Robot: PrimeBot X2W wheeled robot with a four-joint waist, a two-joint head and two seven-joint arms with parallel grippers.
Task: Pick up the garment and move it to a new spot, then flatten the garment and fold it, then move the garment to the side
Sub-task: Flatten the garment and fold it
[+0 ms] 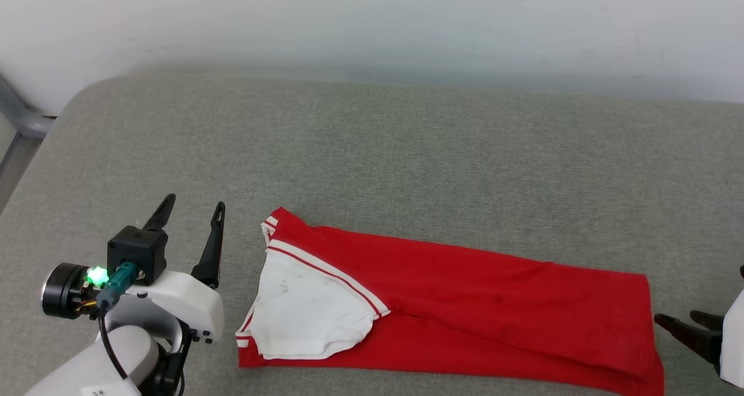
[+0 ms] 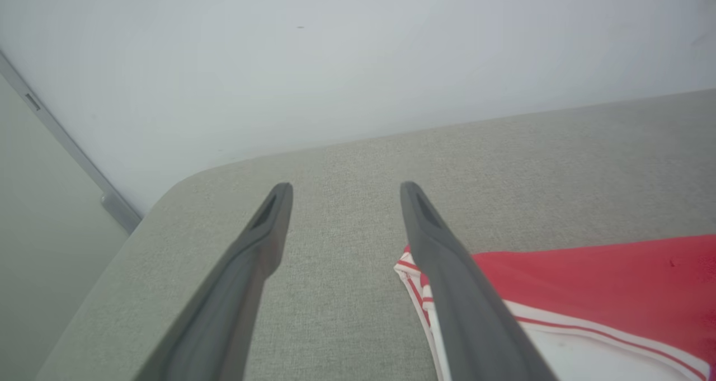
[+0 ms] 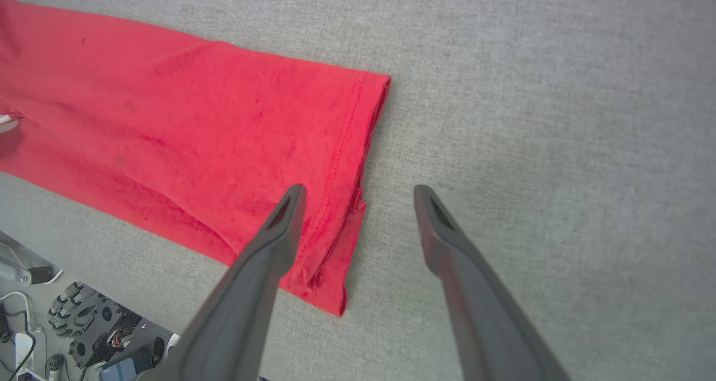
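The garment lies folded lengthwise into a long red strip near the front of the grey table, a white sleeve folded on top at its left end. Its print is hidden. My left gripper stands open just left of the collar end, above the cloth-free table; in the left wrist view the garment lies right of my left gripper. My right gripper is open at the strip's right end; in the right wrist view the hem lies under my right gripper.
A pale wall runs behind the table. A grey metal bar stands at the far left corner. Beyond the table's front edge, the robot base and cables show in the right wrist view. Bare table lies behind the garment.
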